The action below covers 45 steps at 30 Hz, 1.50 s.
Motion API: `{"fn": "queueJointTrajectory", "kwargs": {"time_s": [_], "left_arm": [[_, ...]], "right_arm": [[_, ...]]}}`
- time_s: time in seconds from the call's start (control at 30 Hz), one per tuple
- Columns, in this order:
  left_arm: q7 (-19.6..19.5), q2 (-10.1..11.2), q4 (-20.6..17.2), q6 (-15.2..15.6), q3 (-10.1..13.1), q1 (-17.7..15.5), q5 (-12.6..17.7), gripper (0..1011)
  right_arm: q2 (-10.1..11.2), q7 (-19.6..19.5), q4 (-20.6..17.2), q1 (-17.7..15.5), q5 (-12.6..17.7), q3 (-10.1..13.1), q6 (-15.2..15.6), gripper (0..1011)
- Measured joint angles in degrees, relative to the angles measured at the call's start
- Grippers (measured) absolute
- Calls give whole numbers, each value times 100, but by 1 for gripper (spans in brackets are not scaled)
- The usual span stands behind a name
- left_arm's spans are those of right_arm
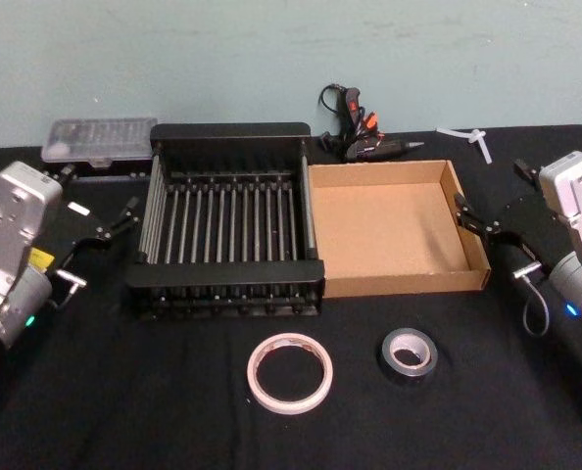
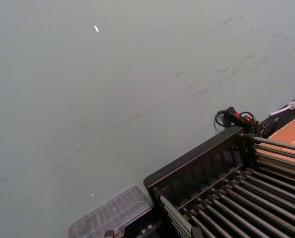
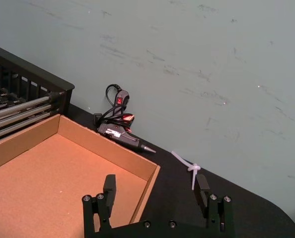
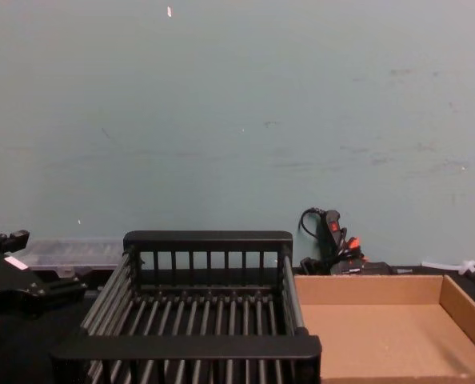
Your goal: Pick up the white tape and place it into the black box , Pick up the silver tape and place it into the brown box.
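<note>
Black cloth covers the table [image 1: 173, 431] under a pale green wall. At far left the left gripper [image 1: 110, 227] hangs beside the black box [image 1: 226, 294], fingers spread, holding nothing. That box touches the brown box [image 1: 389, 227] on its right. Nearer the robot, the white tape [image 1: 290, 372] lies flat, hole upward, with the silver tape [image 1: 409, 353] flat just right of it. At far right the right gripper [image 3: 156, 191] hovers at the brown box's corner, open and empty.

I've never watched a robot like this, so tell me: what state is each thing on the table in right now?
white tape: flat on the table, untouched
silver tape: flat, untouched
black box: empty
brown box: empty
left pincer: open, beside the black box
right pincer: open, over the brown box's edge
</note>
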Motion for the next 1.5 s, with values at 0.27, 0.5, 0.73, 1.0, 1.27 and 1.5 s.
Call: {"fn": "queueJointTrajectory", "kwargs": {"time_s": [0.27,0.5,0.73,1.0,1.27,1.5], "left_arm": [[0,0,0,0,0,0,0,1002],[0,0,0,0,0,0,0,1001],[0,0,0,0,0,0,0,1001],[0,0,0,0,0,0,0,1001],[0,0,0,0,0,0,0,1001],[0,0,0,0,0,0,0,1001]], "right_arm": [[0,-1,0,0,4,0,-1,1002],[0,-1,0,0,5,0,-1,1002],[0,-1,0,0,4,0,-2,1003],[0,-1,0,0,4,0,-2,1002],[0,-1,0,0,4,0,-2,1002],[-6,5,-1,-3,3,8,-1,1002]]}}
